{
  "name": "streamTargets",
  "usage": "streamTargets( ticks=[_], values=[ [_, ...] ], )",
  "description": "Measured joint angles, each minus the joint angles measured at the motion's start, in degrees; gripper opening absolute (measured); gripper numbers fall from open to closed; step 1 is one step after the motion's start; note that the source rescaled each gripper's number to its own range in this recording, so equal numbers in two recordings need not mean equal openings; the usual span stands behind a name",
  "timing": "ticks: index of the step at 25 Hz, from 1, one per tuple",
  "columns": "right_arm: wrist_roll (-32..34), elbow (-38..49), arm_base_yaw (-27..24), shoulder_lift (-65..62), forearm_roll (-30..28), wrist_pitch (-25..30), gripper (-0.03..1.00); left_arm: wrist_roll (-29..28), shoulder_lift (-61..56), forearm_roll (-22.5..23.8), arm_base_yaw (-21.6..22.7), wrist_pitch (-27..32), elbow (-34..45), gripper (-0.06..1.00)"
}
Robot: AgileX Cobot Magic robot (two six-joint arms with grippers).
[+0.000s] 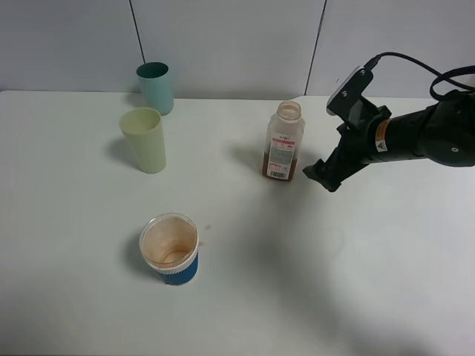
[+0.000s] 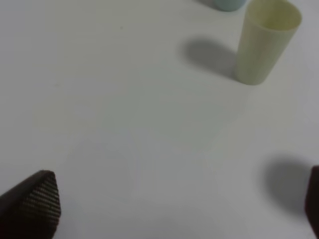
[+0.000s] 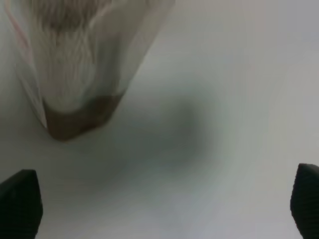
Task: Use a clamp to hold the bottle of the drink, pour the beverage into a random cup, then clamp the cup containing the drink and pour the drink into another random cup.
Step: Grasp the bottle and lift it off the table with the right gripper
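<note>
The right gripper is wide open and holds nothing, low and just beside the uncapped bottle, which stands upright on the table, probably so the jaws can close around its body.

Upright pale yellow cup on table, fingers apart.

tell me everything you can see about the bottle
The bottle is clear plastic, uncapped, with a white and red label and brown drink filling only its lower part. It stands upright on the white table, right of centre. Nothing touches it; the right gripper is just beside it, jaws open.
</note>
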Motion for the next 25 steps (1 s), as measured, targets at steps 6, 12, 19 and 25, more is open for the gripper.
streamTargets(
  ticks=[6,12,19,25],
  values=[
    [5.9,0.0,0.0,0.1,-5.3,-2.6,1.0,0.0,0.0,0.0,0.0,0.0,0.0,0.98],
    [10.1,0.0,0.0,0.1,-9.3,-3.8,1.0,0.0,0.0,0.0,0.0,0.0,0.0,0.98],
    [10.5,0.0,0.0,1.8,-9.5,-5.9,1.0,0.0,0.0,0.0,0.0,0.0,0.0,0.98],
    [8.3,-0.1,0.0,6.1,-9.6,-8.3,1.0,0.0,0.0,0.0,0.0,0.0,0.0,0.98]
  ],
)
